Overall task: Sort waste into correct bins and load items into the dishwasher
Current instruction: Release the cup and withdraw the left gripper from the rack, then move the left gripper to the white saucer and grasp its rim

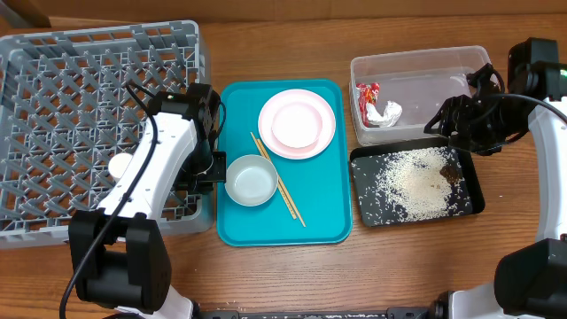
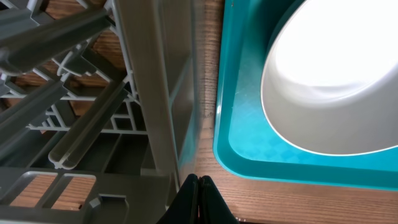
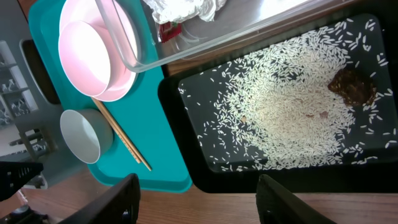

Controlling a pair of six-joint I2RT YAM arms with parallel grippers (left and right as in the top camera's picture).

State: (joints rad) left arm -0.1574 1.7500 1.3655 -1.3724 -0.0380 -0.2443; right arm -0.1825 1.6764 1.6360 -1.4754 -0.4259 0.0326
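left of the teal plastic serving tray (image 1: 235,226), the square grey lattice dish rack (image 1: 80,97) holds a small white cup (image 1: 120,166). the left gripper (image 2: 198,190) hovers above the rack's right edge, jaws pressed together on nothing. if it swings toward the pale grey-blue bowl (image 1: 251,180) without lifting, it may catch the rack wall or shove the tray.

on the tray, thin wooden chopsticks (image 1: 283,190) lie beside the bowl, and a small pink bowl (image 1: 295,122) sits on the round pink plate (image 1: 323,133).

right of the tray, the clear plastic tub (image 1: 425,75) holds the red snack wrapper (image 1: 367,93) and crumpled white tissue (image 1: 388,113). the shallow black tray (image 1: 368,213) holds white rice grains (image 1: 412,182) and a brown scrap (image 1: 449,175). the right gripper (image 3: 198,183) hovers there, spread wide and empty; a low pass could scatter the rice.
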